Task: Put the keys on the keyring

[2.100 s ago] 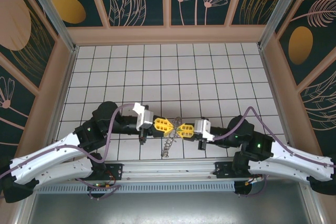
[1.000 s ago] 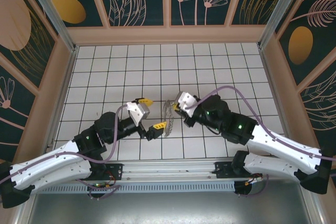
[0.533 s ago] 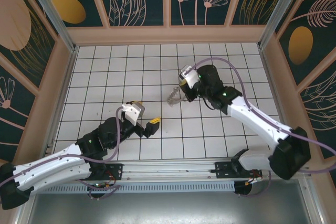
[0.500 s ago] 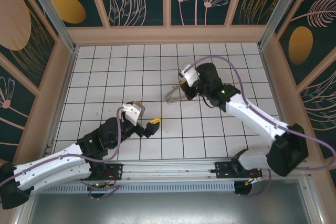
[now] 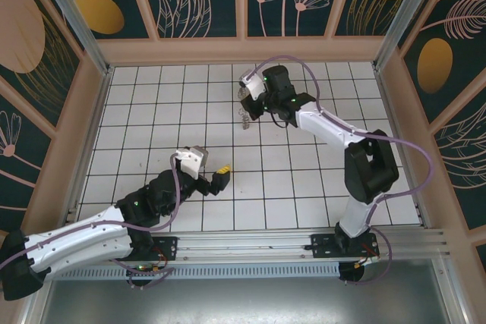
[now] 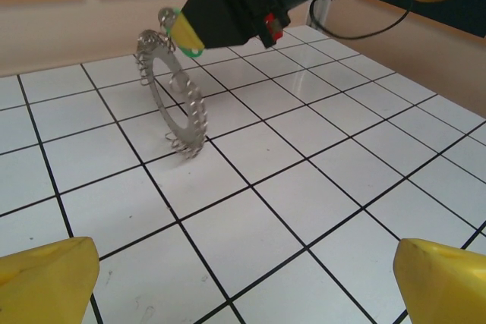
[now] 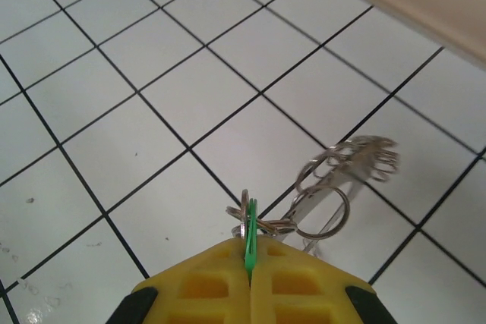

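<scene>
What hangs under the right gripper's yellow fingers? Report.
A dull metal chain keyring dangles beneath the shut right gripper, linked at a thin light-green key. Its clamped part is hidden between the fingers.

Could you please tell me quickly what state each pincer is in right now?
Left pincer: open, holding nothing.
Right pincer: closed on the small light-green key, with the dull metal chain keyring attached to it.

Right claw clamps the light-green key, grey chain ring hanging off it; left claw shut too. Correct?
Left claw is open, yellow fingers wide apart in the left wrist view. Right claw does clamp the light-green key, grey chain ring hanging off it.
</scene>
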